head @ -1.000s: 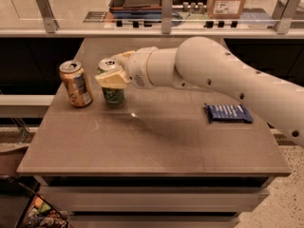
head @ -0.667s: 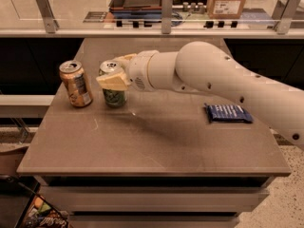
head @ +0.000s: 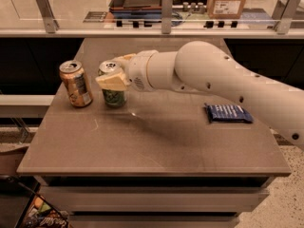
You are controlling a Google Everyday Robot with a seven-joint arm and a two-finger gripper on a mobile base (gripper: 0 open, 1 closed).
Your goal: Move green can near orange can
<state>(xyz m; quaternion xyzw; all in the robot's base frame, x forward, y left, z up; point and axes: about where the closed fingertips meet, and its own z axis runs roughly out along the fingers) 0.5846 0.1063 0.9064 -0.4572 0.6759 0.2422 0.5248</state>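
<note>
At the table's (head: 156, 146) ten o'clock, my gripper (head: 110, 71) has its jaws clasping the green can (head: 114, 98). The orange can (head: 76, 84) stands near, at its nine o'clock.

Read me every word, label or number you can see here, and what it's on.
Nothing reads clearly.
orange can: white label panel, print blurred.
green can, with the gripper at it: pale markings, unreadable.
blue packet: white print, too small.
cardboard box: white label, too small.

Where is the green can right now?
In the camera view, the green can stands at the far left of the table, just right of the orange can, with the gripper at its upper half.
</note>
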